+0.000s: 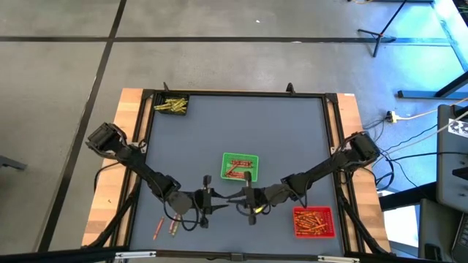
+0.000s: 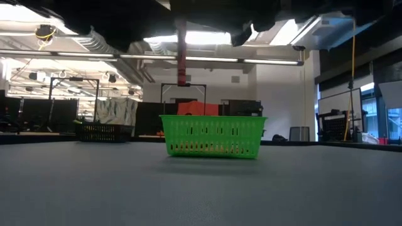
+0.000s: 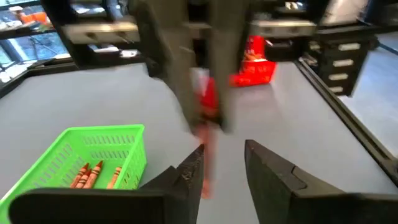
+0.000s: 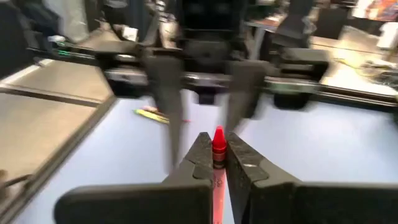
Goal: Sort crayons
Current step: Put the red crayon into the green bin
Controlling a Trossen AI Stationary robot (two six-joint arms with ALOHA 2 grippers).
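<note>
While mid-table — right end effector (image 4: 214, 163) around red crayon (image 4: 218, 144)

We see a grey-blue tabletop (image 1: 241, 131) with a black frame and pale wooden edges. Near its middle sits a bright green tray (image 1: 240, 166) with a mesh-patterned wall, holding orange and red crayons (image 1: 238, 170). Right of the green tray, nearer the front edge, a red tray (image 1: 314, 222) carries orange-yellow sticks. Far behind the green tray, in the back left corner, a black tray (image 1: 171, 105) holds yellow-green ones. The dark right claw (image 4: 218, 163) grips a red crayon (image 4: 218, 142) with a red tip; the left claw (image 3: 224, 163) is dark too.
</note>
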